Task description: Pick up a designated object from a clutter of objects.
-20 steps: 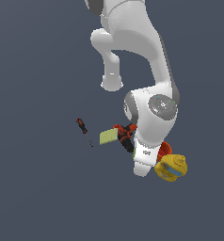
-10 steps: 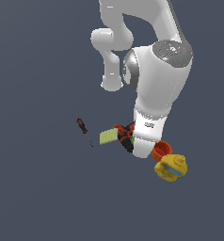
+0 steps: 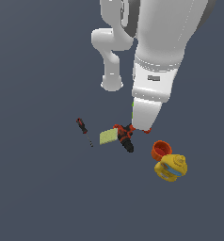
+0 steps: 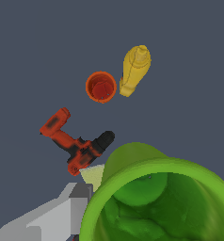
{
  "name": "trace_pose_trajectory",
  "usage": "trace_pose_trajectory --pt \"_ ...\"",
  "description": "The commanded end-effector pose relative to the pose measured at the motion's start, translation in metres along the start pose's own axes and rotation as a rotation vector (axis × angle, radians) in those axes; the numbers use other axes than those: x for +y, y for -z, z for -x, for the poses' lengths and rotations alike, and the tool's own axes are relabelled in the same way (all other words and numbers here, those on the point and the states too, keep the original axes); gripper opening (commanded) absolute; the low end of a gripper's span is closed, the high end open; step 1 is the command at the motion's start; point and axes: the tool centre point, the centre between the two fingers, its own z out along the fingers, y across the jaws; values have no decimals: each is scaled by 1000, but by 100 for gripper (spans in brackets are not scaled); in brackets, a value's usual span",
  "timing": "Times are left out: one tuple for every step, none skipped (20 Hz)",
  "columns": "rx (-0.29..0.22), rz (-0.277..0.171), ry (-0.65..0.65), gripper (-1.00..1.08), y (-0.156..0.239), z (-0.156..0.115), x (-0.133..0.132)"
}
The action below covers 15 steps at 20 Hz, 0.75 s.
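Risk, scanned left to right across the exterior view:
- Small red-and-black screwdriver [image 3: 81,125] left of centre on the dark grey bench [image 3: 38,188], well apart from the rest. No real hazard there.
- Pale yellow-green flat square [image 3: 108,136] and red-and-black power drill [image 3: 124,139] at centre, touching or overlapping. Both almost directly under the tip of the white arm, so a dropped load would likely land on them and scatter the group.
- Orange-red round cup [image 3: 161,149] and yellow rounded container [image 3: 171,167] right of centre, lower, just beside each other. Could be knocked if the arm sinks or swings that way.

Main worry: slip. In the wrist view, only one grey finger visible, lower left, against the wall of the small bright green round plastic cup [image 4: 156,202]; other finger hidden. Hold seemingly on a thin curved wall, so a tilt or a quick move could let it rotate out or pop free. Depth of the grip not readable.

Pincer [image 3: 141,126]: judged clamped on the green cup, since it fills the lower right of the wrist view, very close, while the drill, orange cup and yellow container look far off, small, in the upper half. Closure itself not directly visible.

Green cup relative to pincer: right at the fingers, touching the visible one, open mouth toward the wrist camera, darker hollow showing. Off the bench by that reading. Almost fully hidden behind the arm in the exterior view.
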Motion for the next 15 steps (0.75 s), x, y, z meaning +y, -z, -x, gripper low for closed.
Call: trace_pose_trajectory --pt "0 0 0 -100 23 4 -3" --pt "0 0 0 -100 31 6 -3" --pt "0 0 0 -100 38 7 -4" --pt "0 0 0 -100 45 8 -4" --pt "0 0 -1 -100 51 9 -4" --pt "0 0 -1 -100 56 10 -4" --pt "0 0 -1 -100 60 11 -5" --pt "0 0 -1 -100 64 11 -5" --pt "0 0 -1 -100 68 12 -5" --pt "0 0 -2 -100 71 13 -5" --pt "0 0 -2 -100 73 13 -5" --pt "0 0 -2 -100 75 13 -5" --pt "0 0 -2 -100 76 14 -5" --pt "0 0 -2 -100 77 14 -5" --pt "0 0 -2 -100 77 14 -5"
